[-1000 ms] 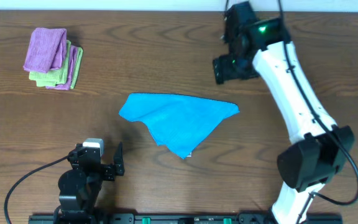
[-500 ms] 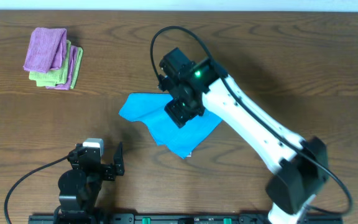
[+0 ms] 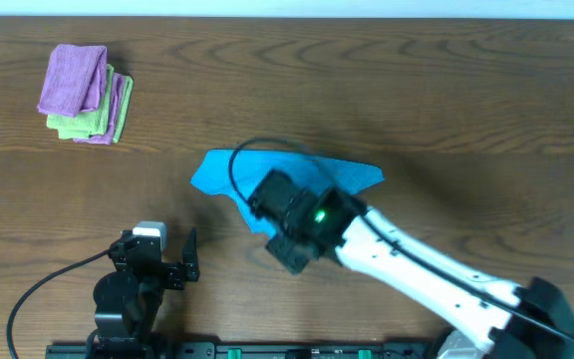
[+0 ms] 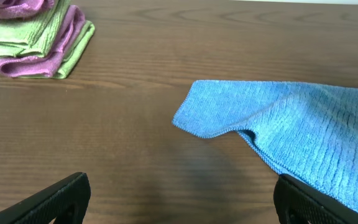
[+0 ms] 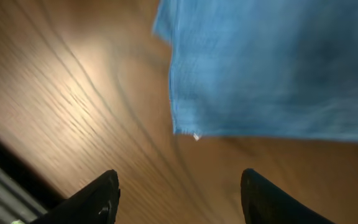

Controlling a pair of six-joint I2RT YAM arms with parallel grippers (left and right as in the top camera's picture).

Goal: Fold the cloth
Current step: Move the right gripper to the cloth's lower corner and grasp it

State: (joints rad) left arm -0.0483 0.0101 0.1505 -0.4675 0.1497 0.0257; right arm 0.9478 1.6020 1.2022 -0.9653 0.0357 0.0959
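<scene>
I see the blue cloth (image 3: 222, 175) lying mid-frame on the worktop (image 3: 466, 100), my right pincer (image 5: 179, 180) released and empty at its lower edge, my left pincer (image 4: 182, 186) likewise released, lower left, apart from it.

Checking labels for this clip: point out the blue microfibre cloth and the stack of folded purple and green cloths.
blue microfibre cloth (image 4: 303, 130), left wrist view, its ribbed middle.
stack of folded purple and green cloths (image 3: 73, 76), overhead view, top purple cloth.
</scene>
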